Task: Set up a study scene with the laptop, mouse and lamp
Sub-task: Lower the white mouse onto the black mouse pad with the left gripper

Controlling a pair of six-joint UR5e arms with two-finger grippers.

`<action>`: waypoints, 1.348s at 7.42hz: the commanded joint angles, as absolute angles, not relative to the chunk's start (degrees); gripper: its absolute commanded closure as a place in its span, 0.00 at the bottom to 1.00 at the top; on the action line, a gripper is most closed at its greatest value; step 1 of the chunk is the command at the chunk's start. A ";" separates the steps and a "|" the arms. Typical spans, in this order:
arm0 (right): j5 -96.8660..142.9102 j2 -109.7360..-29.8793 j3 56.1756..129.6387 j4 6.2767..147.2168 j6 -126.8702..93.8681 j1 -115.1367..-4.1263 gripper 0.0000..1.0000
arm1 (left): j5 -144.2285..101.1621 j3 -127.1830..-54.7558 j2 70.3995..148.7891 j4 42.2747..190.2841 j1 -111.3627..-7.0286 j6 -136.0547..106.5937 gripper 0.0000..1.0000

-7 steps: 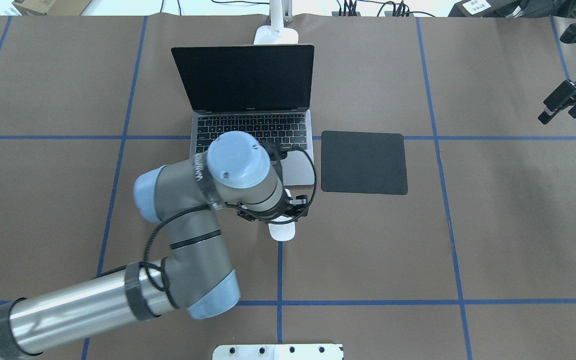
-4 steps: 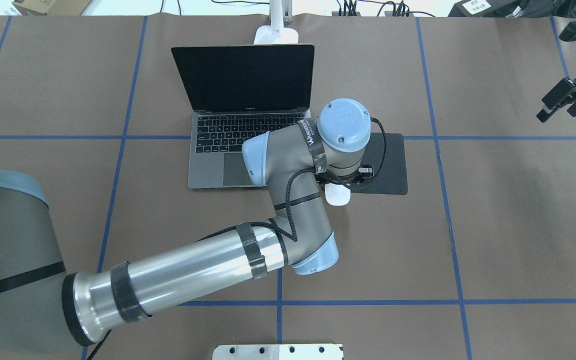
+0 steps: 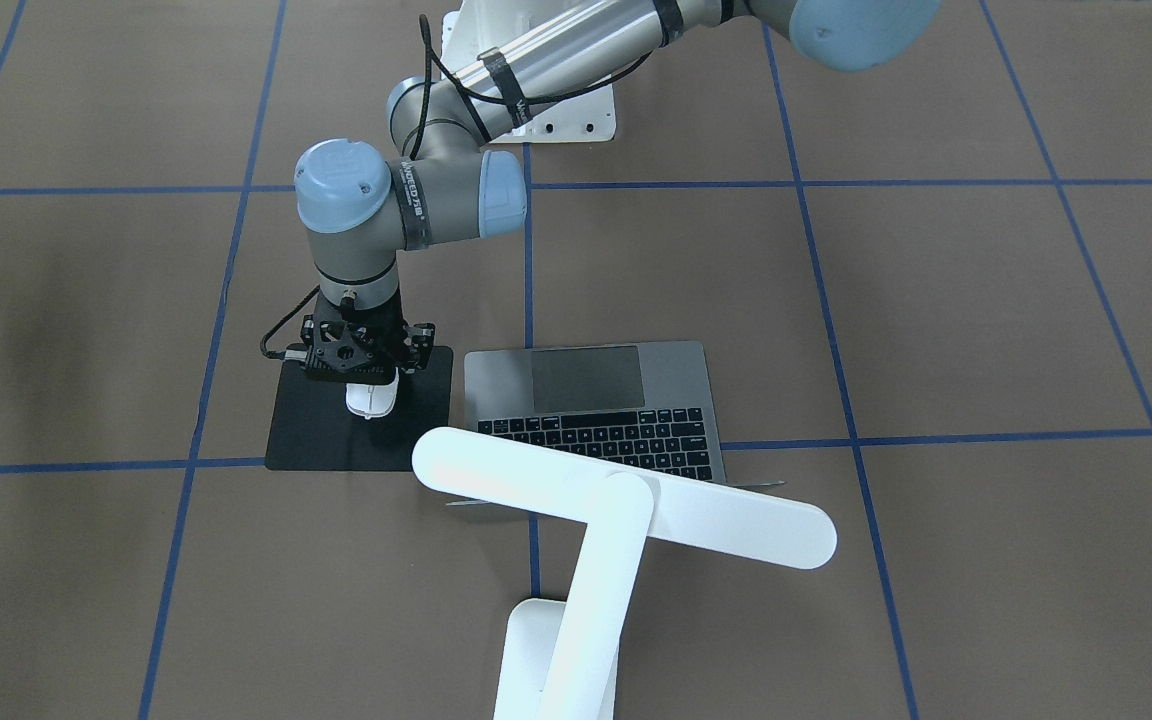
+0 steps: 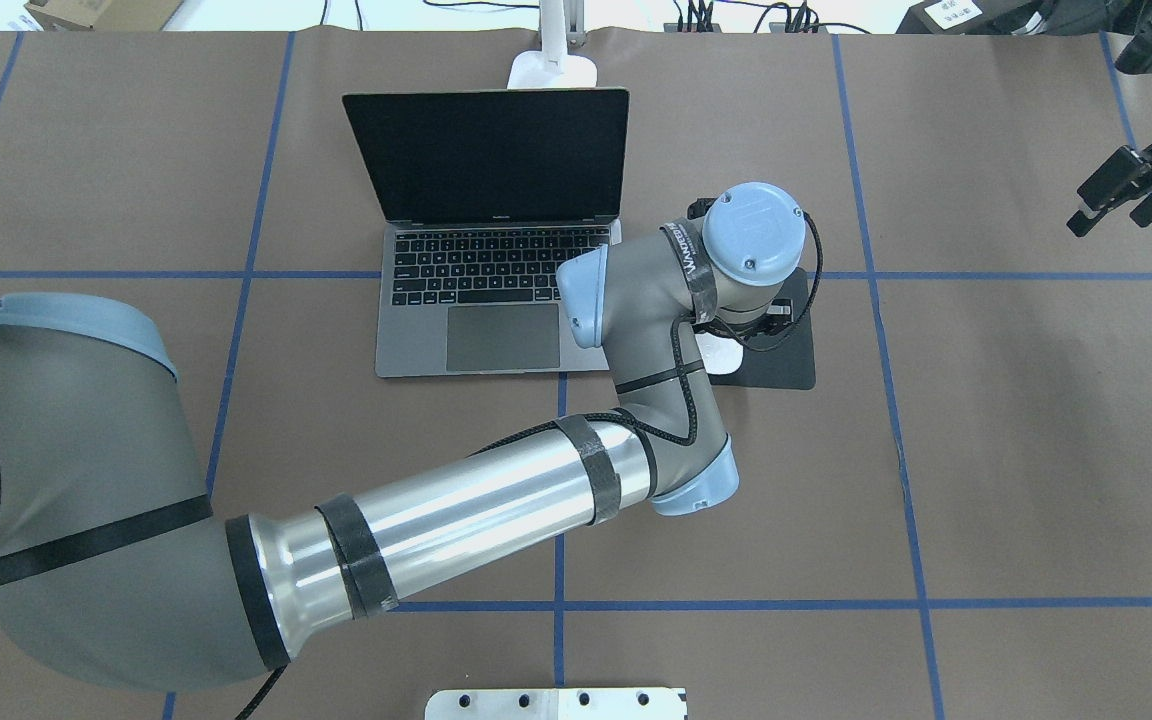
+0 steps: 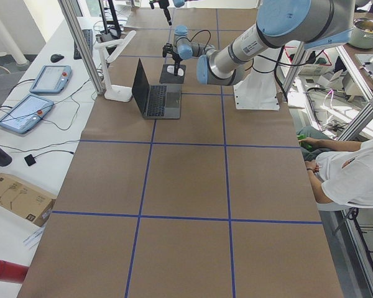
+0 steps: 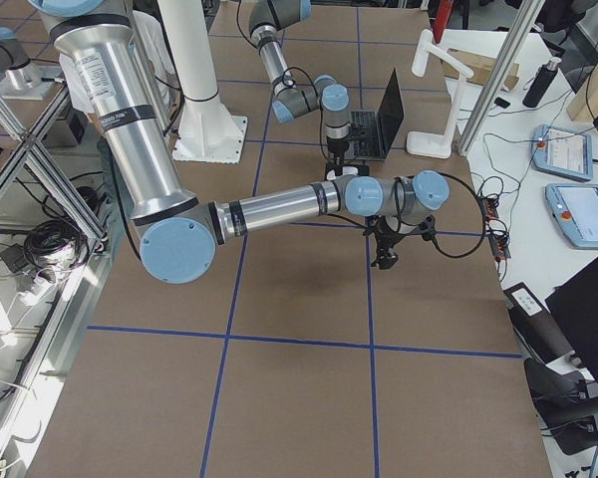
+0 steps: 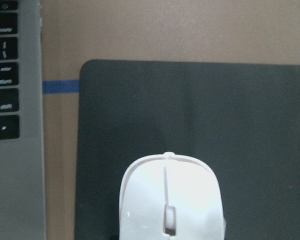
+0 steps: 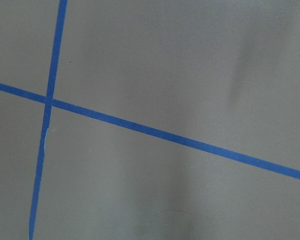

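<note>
The left hand [image 3: 371, 383] is reaching straight down and gripping the mouse [image 3: 371, 402], its 2 fingers closed on the mouse's sides. It is holding the mouse over the black mat [image 3: 306, 430], in the half nearer the robot; whether the mouse is touching the mat, I cannot tell. The wrist camera is showing the mouse's nose pointing across the mat, away from the robot.

The laptop [image 4: 481, 180] is sitting open on the counter [image 4: 986, 450], just beside the mat on the robot's left, with its screen dark. The lamp [image 3: 626, 505] is standing beyond the laptop at the counter's far edge, its bar head lying crosswise above the top of the screen.

The right hand [image 4: 1104, 215] is hanging well apart at the counter's right end, over bare brown paper and blue tape lines; its fingers are standing apart and holding nothing.
</note>
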State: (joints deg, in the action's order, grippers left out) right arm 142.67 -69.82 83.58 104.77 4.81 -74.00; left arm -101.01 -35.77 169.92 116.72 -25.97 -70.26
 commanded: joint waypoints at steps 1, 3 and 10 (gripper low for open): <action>142.82 -69.52 83.58 104.77 4.57 -74.00 0.01 | -99.76 -31.92 172.26 118.74 -25.84 -70.14 0.78; 142.91 -69.52 83.58 104.77 4.57 -74.00 0.01 | -99.14 -30.68 172.79 118.74 -25.32 -70.31 0.67; 142.91 -69.43 83.58 104.59 3.79 -74.00 0.01 | -99.05 -30.50 172.79 119.27 -25.31 -71.28 0.49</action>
State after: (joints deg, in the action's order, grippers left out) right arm 142.91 -69.45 83.58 104.72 4.31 -74.00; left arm -99.10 -30.53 172.81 119.16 -25.32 -70.91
